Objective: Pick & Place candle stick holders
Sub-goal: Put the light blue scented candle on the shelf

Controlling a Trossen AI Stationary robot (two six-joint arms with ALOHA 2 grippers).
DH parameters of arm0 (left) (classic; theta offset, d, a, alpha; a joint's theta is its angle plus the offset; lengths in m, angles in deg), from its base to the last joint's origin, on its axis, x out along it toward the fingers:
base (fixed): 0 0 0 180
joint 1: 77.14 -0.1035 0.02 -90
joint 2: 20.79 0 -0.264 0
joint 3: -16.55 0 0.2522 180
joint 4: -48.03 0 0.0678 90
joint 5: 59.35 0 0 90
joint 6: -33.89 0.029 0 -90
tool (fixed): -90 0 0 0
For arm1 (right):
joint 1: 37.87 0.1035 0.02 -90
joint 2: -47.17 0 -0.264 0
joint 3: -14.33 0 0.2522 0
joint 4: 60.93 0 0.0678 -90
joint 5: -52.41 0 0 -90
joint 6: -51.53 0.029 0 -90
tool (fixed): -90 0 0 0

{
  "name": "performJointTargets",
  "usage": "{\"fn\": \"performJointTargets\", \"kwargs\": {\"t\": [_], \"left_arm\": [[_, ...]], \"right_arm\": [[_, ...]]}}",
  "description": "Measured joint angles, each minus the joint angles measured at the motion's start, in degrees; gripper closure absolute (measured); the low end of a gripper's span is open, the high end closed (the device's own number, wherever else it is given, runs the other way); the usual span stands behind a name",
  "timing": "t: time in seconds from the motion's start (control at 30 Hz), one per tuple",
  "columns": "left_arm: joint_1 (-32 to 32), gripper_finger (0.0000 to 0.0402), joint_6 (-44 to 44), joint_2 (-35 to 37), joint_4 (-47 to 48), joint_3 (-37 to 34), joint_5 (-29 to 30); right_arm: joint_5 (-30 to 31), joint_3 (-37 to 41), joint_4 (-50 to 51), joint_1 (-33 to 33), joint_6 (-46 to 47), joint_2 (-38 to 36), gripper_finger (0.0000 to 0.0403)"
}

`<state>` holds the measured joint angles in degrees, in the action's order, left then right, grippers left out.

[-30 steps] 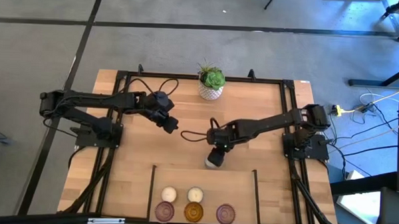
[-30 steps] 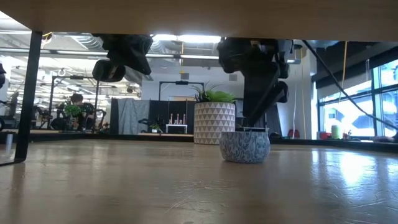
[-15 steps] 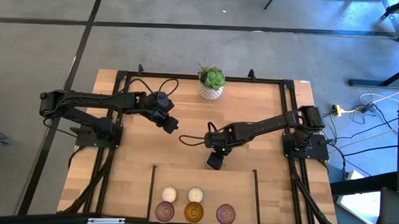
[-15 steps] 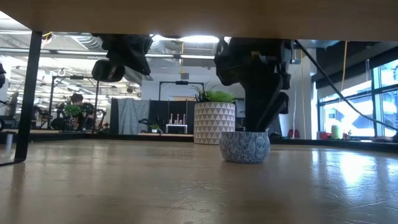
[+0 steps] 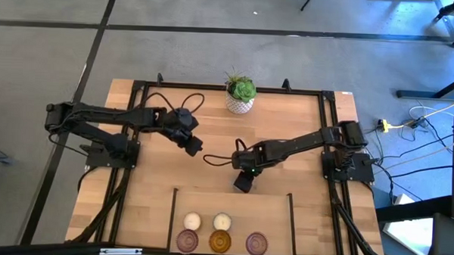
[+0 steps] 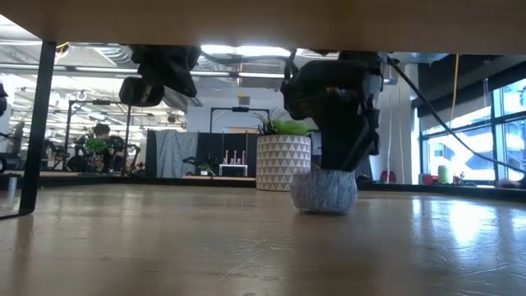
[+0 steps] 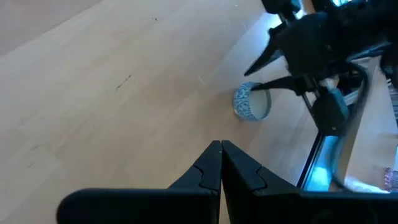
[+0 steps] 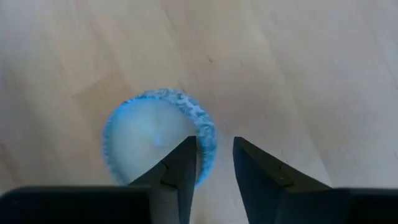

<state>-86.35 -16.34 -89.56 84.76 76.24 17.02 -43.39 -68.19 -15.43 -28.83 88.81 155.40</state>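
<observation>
A small round holder with a pale blue-grey pattern stands upright on its base on the table; it shows in the right wrist view (image 8: pixel 149 140), the low view (image 6: pixel 325 191) and the left wrist view (image 7: pixel 250 102). My right gripper (image 8: pixel 214 144) is open and low over it, pointing down, with one finger inside the cup and one outside its wall; it hides the holder in the high view (image 5: pixel 242 181). Five more holders stand at the near edge: two cream (image 5: pixel 192 220), two purplish-pink (image 5: pixel 256 241), one amber (image 5: pixel 220 240). My left gripper (image 7: pixel 221 149) is shut and empty, hovering at the table's middle left (image 5: pixel 195 146). My right gripper comes from above, pointing down, and straddles the holder's rim (image 8: pixel 207 142) on one side, one finger (image 8: pixel 183 163) inside the hollow and one (image 8: pixel 258 168) outside. I cannot tell whether either finger touches the wall. The holder stands on the table.
A green plant in a white patterned pot (image 5: pixel 241 98) stands at the far middle of the table. Black rails (image 5: pixel 172 216) border the near zone where the five holders stand. Bare wood lies between the arms.
My right gripper has gone down onto the patterned holder, its fingers now reaching to the rim and covering it from above. The holder has stayed in place.
</observation>
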Motion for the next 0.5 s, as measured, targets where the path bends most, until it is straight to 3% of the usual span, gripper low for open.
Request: {"fn": "performJointTargets", "kwargs": {"t": [0.3,0.5], "left_arm": [[0.8,0.0400,-0.2,0.0,0.0,0.0,0.6],[0.9,0.0400,-0.2,0.0,0.0,0.0,0.7]], "right_arm": [[-3.5,-0.4,-0.5,-0.1,1.4,2.7,0.0307],[-1.1,-1.5,3.7,-1.5,1.9,1.5,0.0364]]}}
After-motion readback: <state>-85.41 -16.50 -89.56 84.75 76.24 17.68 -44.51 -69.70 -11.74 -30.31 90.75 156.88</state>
